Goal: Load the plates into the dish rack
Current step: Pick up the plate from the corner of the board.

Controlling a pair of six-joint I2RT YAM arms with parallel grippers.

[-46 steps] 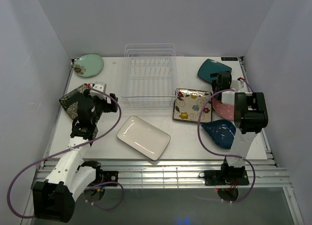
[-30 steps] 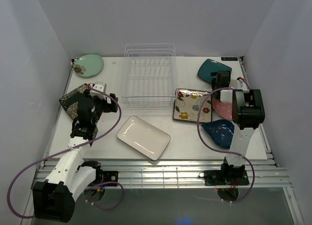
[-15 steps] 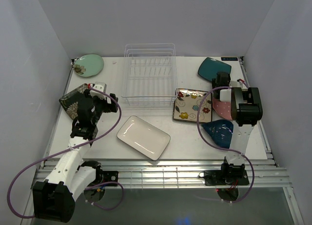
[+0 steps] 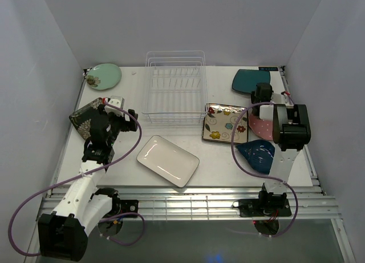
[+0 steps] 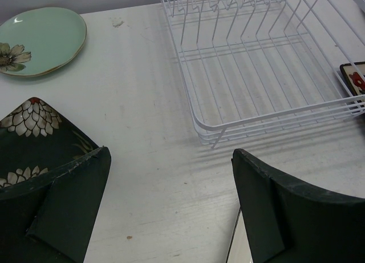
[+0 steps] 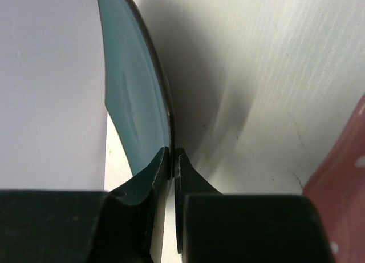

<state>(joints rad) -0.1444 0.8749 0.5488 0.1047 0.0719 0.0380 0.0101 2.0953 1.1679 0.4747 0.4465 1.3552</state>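
The white wire dish rack point(image 4: 174, 86) stands at the back centre with no plate in it. My right gripper point(image 4: 261, 93) is shut on the near rim of the teal square plate point(image 4: 251, 79), which shows edge-on point(image 6: 137, 92) in the right wrist view. Beside that arm lie the pink plate point(image 4: 261, 126), the dark blue plate point(image 4: 258, 156) and the patterned square plate point(image 4: 224, 124). The white rectangular plate point(image 4: 167, 160) lies front centre. My left gripper point(image 4: 118, 116) point(image 5: 171, 206) hangs open over bare table between the dark floral plate point(image 5: 28, 132) and the rack point(image 5: 256, 63). The pale green plate point(image 4: 103, 76) is back left.
White walls close in the table on the left, back and right. The back wall stands close behind the teal plate. Purple cables loop off both arms over the front of the table.
My right gripper has closed onto the teal plate's rim, and the plate has shifted slightly and lies flatter in the overhead view. The left arm has not moved.
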